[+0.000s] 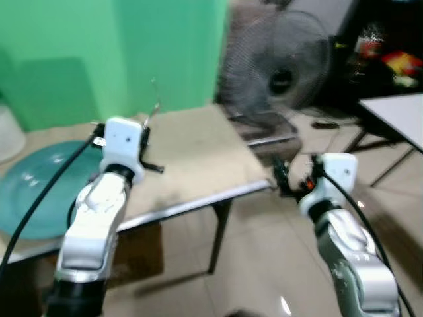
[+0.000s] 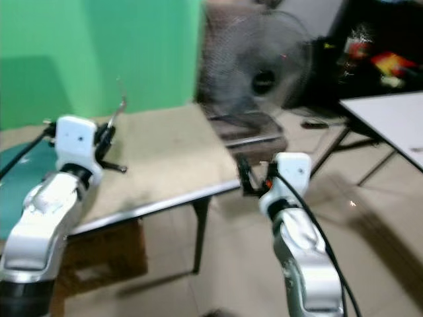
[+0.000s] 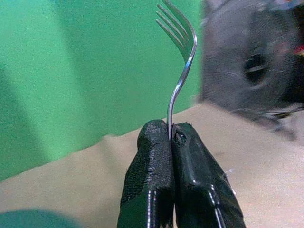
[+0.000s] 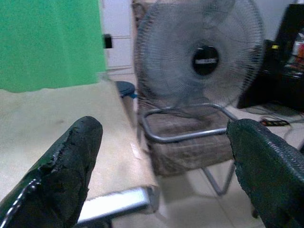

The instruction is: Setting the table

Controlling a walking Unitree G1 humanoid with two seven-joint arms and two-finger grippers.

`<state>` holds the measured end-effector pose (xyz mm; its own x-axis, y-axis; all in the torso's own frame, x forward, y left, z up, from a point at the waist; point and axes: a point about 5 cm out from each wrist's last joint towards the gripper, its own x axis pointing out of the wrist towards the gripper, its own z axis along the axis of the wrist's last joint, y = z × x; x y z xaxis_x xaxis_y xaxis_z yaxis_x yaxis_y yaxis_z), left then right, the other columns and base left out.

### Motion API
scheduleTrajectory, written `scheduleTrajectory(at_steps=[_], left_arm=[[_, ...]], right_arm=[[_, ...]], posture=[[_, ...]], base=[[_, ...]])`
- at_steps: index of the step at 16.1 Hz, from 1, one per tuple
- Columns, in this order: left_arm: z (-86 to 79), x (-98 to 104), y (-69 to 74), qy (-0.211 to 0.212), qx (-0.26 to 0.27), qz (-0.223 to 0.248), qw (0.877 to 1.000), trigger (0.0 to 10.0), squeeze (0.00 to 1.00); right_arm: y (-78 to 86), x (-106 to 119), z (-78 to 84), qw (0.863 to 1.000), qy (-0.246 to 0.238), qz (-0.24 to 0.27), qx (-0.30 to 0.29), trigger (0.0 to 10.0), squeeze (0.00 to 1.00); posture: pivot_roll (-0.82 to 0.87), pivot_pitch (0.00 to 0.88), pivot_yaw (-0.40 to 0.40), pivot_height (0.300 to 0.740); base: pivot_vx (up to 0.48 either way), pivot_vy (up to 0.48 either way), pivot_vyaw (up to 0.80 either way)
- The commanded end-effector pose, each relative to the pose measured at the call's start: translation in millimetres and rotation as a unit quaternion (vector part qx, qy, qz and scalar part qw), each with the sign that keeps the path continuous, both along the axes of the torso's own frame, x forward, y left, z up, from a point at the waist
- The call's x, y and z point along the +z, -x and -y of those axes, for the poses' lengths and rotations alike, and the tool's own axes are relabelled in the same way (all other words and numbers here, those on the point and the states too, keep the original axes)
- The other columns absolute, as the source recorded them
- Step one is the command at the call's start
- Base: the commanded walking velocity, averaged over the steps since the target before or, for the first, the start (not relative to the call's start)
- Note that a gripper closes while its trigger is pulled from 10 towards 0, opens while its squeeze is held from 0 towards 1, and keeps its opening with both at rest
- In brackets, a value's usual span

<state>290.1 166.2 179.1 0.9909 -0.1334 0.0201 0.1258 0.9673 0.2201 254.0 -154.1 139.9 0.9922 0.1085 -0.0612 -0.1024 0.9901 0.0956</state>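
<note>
While left tool (image 3: pixel 170 137) grips fork (image 3: pixel 179 71) (tines up), fan (image 1: pixel 277 72) stands beyond table (image 1: pixel 198 158).

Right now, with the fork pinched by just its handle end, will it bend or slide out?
The fork looks like thin shiny metal, so it probably stays stiff. Its smooth handle could be slippery and might twist, since the left gripper holds only its tip, jaws closed. It seems light, so holding it should be easy.

beige table (image 1: pixel 198 155), teal plate (image 1: pixel 39 191) on it
</note>
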Motion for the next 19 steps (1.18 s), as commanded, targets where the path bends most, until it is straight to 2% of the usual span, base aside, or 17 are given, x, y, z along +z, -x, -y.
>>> scheduleTrajectory(at_steps=[1,16,19], left_arm=[[4.8,2.7,-1.0,0.001,-0.007,0.006,1.000,10.0,0.00],[11.2,-3.0,-2.1,0.004,-0.021,0.000,1.000,10.0,0.00],[12.8,-4.6,-1.0,0.011,-0.025,-0.004,1.000,10.0,0.00]], right_arm=[[-1.1,3.2,3.2,1.000,0.001,0.005,-0.004,10.0,0.00],[0.9,4.7,8.4,1.000,0.008,0.006,-0.015,10.0,0.00],[1.0,5.5,9.7,1.000,0.006,0.006,-0.019,10.0,0.00]], posture=[[0.04,0.000,-0.040,0.740],[0.02,0.000,-0.045,0.740],[0.02,0.000,-0.047,0.740]], base=[[0.000,-0.244,-0.80],[0.000,-0.246,-0.80],[0.000,0.000,-0.61]])
